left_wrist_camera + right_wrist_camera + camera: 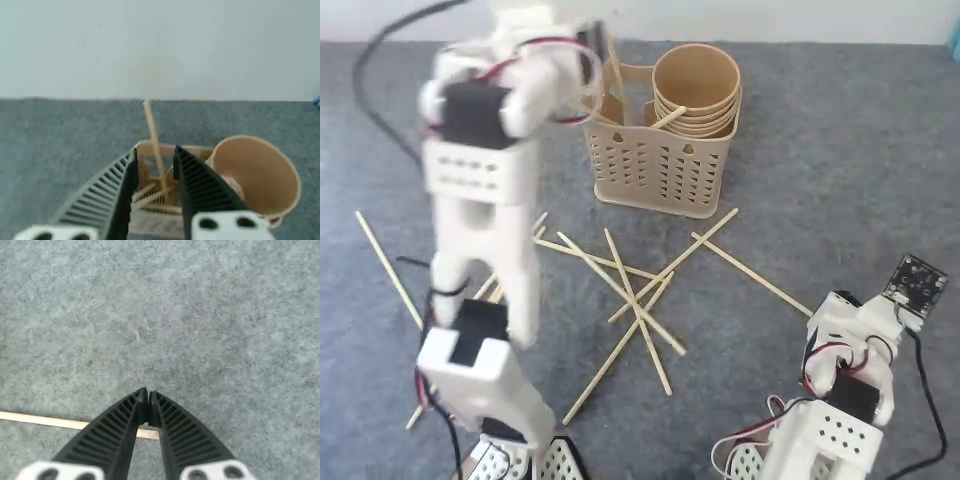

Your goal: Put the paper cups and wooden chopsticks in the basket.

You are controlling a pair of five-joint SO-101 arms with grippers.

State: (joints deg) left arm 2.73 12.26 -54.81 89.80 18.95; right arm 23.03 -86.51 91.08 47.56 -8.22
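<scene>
Grey desk [840, 150]. Left arm [480, 180] raised over the basket [660, 170]; left jaws slightly parted astride an upright chopstick [153, 135], apparently not pinching it. Right arm [850, 370] low; right jaws closed, empty, above a lying chopstick [45, 419]. Basket holds one cup stack [720, 110], about five. Roughly nine loose chopsticks [637, 310] on the desk.

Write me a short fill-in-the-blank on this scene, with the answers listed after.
1. The paper cups are stacked inside the ___.
2. The left gripper is ___, with a chopstick upright between its fingers.
3. The right gripper is ___ above the grey carpet.

Missing words: basket; open; shut.
</scene>
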